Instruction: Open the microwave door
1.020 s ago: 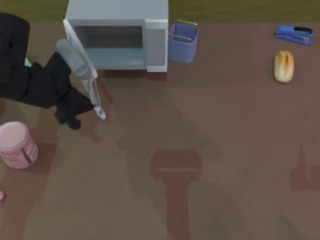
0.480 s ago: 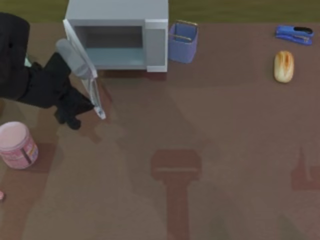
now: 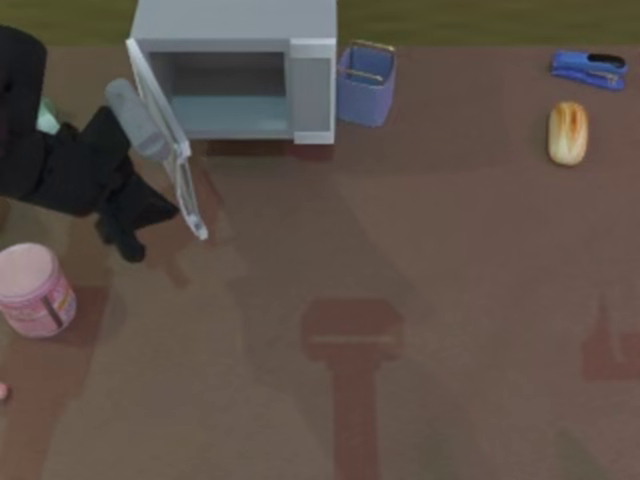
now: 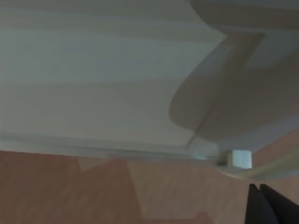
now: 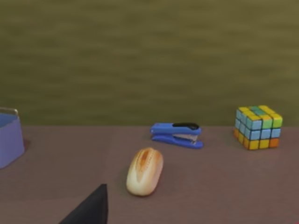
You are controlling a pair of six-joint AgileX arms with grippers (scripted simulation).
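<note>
The left gripper [image 3: 125, 240] sits low at the top view's left, just beside the outer face of the microwave door [image 3: 165, 135]; whether its jaws are apart or together cannot be told, since the dark arm hides them from above. The left wrist view is filled by the pale door panel [image 4: 103, 84] close up. The door stands swung wide, hinged at the left front corner of the microwave [image 3: 235, 70] and angling out over the worktop [image 3: 420, 260], so the cavity shows. The microwave stands at the far edge, left of centre. Just beside its right side stands a blue-purple bin [image 3: 366, 83]. A pink tub [image 3: 34, 290] sits near the left edge. Far right lie a bread roll [image 3: 567, 132] and a blue stapler [image 3: 588, 68]. The right wrist view also shows a colour cube [image 5: 258, 127]. The right arm is out of the top view.
</note>
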